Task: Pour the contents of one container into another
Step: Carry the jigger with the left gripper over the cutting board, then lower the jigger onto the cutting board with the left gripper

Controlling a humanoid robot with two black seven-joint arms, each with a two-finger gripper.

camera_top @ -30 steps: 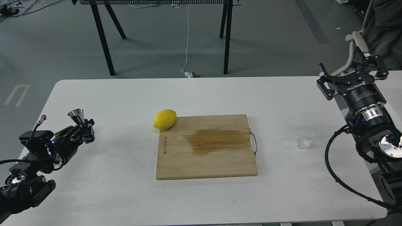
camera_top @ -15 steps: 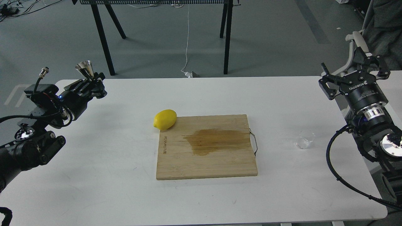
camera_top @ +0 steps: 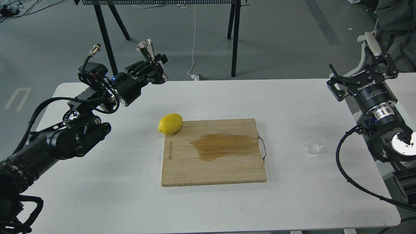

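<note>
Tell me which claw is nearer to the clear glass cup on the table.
Right. The right claw hangs open, up and to the right of the glass cup. The left claw is far across the table on the left, shut on the steel jigger.

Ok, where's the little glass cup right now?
In the head view, the glass cup stands on the white table at the right, between the cutting board's metal handle and the right arm, with the open right claw beyond it.
</note>
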